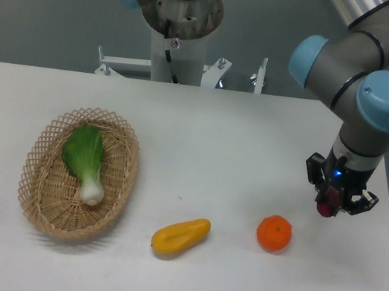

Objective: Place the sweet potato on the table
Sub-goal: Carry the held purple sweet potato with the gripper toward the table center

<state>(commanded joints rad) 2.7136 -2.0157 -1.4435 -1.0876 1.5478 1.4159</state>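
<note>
At the right side of the white table (219, 135), my gripper (328, 205) points down and is shut on the sweet potato (326, 206). Only a small reddish-purple end of it shows between the fingers; the gripper body hides the remainder. It is up and to the right of the round orange (274, 233). I cannot tell whether the sweet potato touches the table.
A yellow-orange oblong fruit (180, 236) lies near the front middle. An oval wicker basket (38, 197) at the left holds a green bok choy (87, 160). The arm's base (177, 29) stands behind the table's far edge. The table's right edge runs close to the gripper.
</note>
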